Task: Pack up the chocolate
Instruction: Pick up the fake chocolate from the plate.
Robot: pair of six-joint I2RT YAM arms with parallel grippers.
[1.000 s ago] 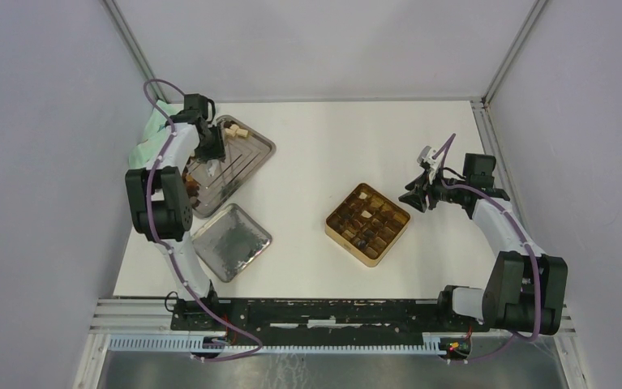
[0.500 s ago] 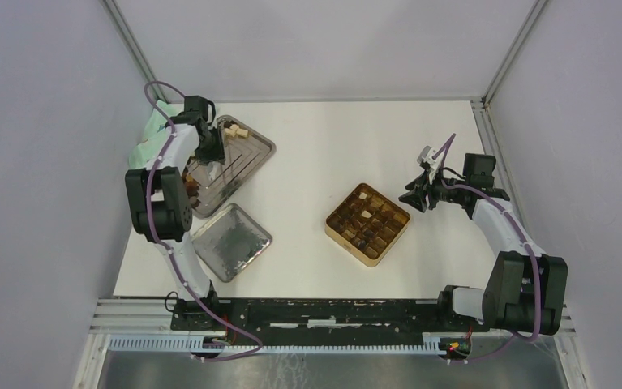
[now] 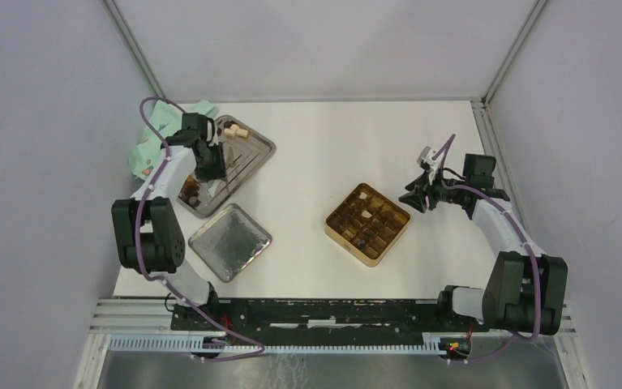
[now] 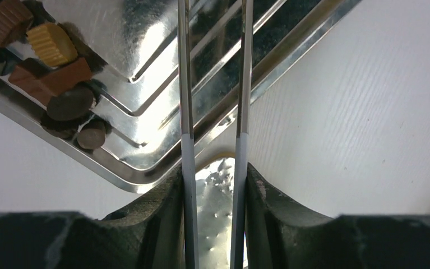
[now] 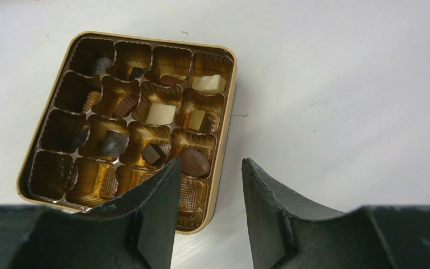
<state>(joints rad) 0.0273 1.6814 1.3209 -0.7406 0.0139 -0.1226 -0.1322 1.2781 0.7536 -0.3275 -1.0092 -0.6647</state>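
**left tweezers over the tray, right jaws waiting at the tin**

a white table (image 3: 332, 138) fills the enclosure. at its left side a ribbed metal tray (image 3: 255, 154) sits corner to corner with a second metal tray (image 3: 230, 241) nearer the bases. a gold tin (image 3: 367, 224) lies right of centre, well apart from both. a mint-green bag (image 3: 141, 150) shows at the left edge, beside the ribbed tray.

the left gripper (image 3: 210, 166) hangs over the ribbed tray, its fingers clamped on a pair of tweezers (image 4: 185, 84). the two thin blades run out side by side with a gap between them, and their tips leave the wrist view.

the right gripper (image 5: 209, 165) hovers just beside the tin's right side, jaws apart with nothing between them.

the chocolate is split between two places. a cluster of brown pieces (image 4: 61, 78) lies in one corner of the ribbed tray, with a few cream pieces (image 3: 238, 132) at its far corner. other pieces (image 5: 193, 161) sit in the tin's gold cups: dark, light brown and cream.
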